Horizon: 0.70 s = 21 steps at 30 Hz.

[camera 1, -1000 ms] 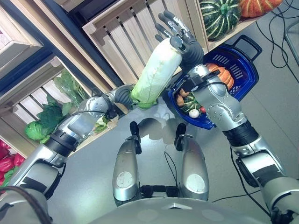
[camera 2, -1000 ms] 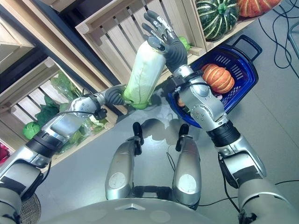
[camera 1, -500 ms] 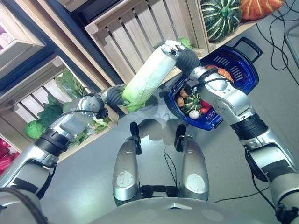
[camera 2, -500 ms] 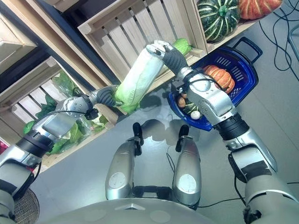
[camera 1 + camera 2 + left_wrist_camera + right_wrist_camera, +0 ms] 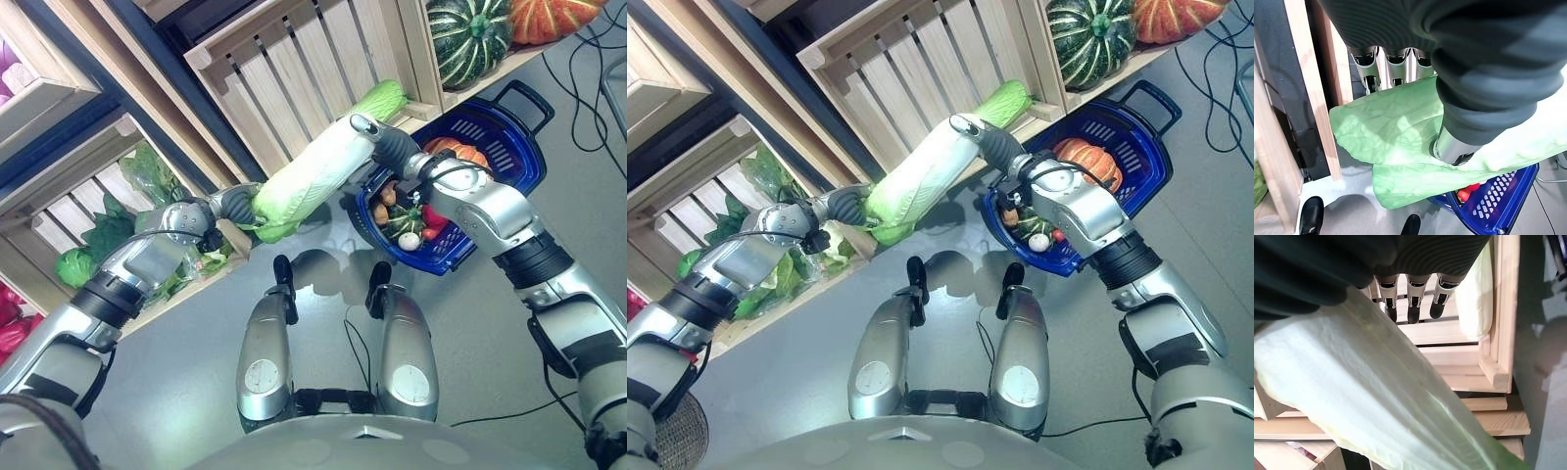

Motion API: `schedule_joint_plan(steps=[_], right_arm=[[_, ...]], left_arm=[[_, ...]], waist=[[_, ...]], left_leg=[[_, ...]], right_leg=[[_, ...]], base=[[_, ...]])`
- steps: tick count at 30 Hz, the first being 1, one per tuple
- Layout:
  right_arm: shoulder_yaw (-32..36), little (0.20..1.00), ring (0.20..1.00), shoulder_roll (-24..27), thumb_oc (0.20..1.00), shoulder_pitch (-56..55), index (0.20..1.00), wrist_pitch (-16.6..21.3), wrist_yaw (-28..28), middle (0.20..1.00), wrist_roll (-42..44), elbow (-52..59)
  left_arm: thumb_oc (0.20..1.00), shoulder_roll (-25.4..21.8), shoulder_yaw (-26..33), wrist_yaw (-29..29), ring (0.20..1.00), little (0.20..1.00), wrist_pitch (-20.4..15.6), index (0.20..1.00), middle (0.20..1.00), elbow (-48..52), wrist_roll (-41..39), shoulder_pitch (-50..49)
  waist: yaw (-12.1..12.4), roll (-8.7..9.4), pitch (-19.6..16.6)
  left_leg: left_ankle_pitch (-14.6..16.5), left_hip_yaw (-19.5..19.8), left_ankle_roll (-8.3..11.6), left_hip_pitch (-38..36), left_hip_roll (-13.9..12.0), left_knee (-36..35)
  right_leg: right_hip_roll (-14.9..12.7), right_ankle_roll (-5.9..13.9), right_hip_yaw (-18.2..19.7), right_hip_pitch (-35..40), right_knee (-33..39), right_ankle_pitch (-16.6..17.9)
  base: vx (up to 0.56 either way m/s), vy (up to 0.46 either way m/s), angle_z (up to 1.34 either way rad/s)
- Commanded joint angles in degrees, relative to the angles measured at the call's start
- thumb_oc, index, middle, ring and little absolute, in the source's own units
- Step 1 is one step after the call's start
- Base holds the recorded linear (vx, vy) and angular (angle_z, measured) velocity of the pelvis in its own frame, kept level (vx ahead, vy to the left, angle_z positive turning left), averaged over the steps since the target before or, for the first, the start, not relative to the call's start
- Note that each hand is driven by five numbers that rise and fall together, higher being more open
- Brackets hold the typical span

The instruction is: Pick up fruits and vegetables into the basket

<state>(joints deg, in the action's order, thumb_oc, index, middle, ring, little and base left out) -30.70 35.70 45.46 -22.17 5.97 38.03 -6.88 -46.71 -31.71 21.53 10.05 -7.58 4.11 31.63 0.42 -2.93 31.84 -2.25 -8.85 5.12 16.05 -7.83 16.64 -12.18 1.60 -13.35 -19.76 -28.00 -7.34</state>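
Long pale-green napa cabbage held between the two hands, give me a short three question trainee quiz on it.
1. True or false: the long pale-green napa cabbage already lies inside the blue plastic basket.
2. Which hand holds its leafy green end? A) left hand B) right hand
3. Fill in: the ribbed vegetable in the basket is an orange ____.

Key: 1 false, it is held in the air beside the basket; 2 A; 3 pumpkin.
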Motion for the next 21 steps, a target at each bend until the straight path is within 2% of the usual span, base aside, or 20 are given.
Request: schedule_joint_plan(steps=[1, 2, 6, 9, 14, 21], right_arm=[[-5.23, 0.404, 0.404, -4.98, 0.404, 1.11, 0.404, 1.23, 4.12, 0.404, -1.46, 1.68], [-5.48, 0.2, 0.2, -4.89, 0.2, 1.2, 0.2, 1.53, 4.23, 0.2, -1.03, 2.11], [-5.78, 0.2, 0.2, -5.48, 0.2, 0.99, 0.2, 3.3, 5.67, 0.2, 5.15, 3.95], [-5.42, 0.2, 0.2, -7.19, 0.2, 0.39, 0.2, 5.51, 4.12, 0.2, 7.81, 4.31], [-4.52, 0.2, 0.2, -9.18, 0.2, -0.34, 0.2, 6.86, 1.37, 0.2, 6.45, 4.58], [-4.18, 0.2, 0.2, -8.49, 0.2, -0.51, 0.2, 8.37, -0.67, 0.2, 7.01, 5.46]], left_arm=[[0.2, 2.3, 0.61, 1.22, 0.2, 0.2, -3.47, 0.2, 0.2, 9.46, -5.25, 5.11], [0.2, 2.32, 0.39, 1.32, 0.2, 0.2, -3.23, 0.2, 0.2, 9.46, -5.6, 5.09], [0.2, 2.56, -0.01, 1.66, 0.2, 0.2, -2.79, 0.2, 0.2, 9.23, -6.51, 5.1], [0.2, 3.29, -0.53, 1.22, 0.2, 0.2, -2.7, 0.2, 0.2, 8.92, -6.79, 5.22], [0.2, 4.04, -0.72, 1.92, 0.2, 0.2, -1.96, 0.2, 0.2, 9.26, -6.37, 5.26], [0.2, 3.8, -0.67, 2.73, 0.2, 0.2, -0.51, 0.2, 0.2, 9.81, -6.61, 5.36]], waist=[[0.67, 1.82, -2.21], [0.66, 1.82, -2.29], [0.66, 1.74, -2.35], [0.68, 1.6, -2.44], [0.61, 1.36, -2.43], [0.27, 1.25, -2.25]], left_leg=[[7.3, -2.47, -1.89, -1.36, 2.15, 4.48], [7.3, -2.44, -1.9, -1.46, 2.22, 4.33], [7.37, -2.38, -1.95, -1.81, 2.23, 4.23], [7.48, -2.27, -1.96, -1.82, 2.31, 4.29], [7.54, -2.19, -1.99, -1.73, 2.46, 4.11], [7.33, -2.37, -2.02, -2.01, 2.43, 3.63]], right_leg=[[-0.13, 2.7, 0.16, 4.75, 7.66, 2.33], [-0.09, 2.72, 0.22, 4.83, 7.8, 2.36], [-0.18, 2.8, 0.23, 5.09, 7.97, 2.47], [-0.26, 2.86, 0.3, 5.09, 8.0, 2.49], [-0.33, 3.0, 0.35, 4.92, 8.03, 2.51], [-0.27, 2.98, 0.39, 4.9, 8.23, 2.63]], base=[[0.0, 0.0, 0.0], [0.0, 0.0, 0.0], [0.0, 0.0, 0.0], [0.01, 0.002, 0.04], [0.0, 0.001, 0.02], [0.0, 0.0, 0.0]])
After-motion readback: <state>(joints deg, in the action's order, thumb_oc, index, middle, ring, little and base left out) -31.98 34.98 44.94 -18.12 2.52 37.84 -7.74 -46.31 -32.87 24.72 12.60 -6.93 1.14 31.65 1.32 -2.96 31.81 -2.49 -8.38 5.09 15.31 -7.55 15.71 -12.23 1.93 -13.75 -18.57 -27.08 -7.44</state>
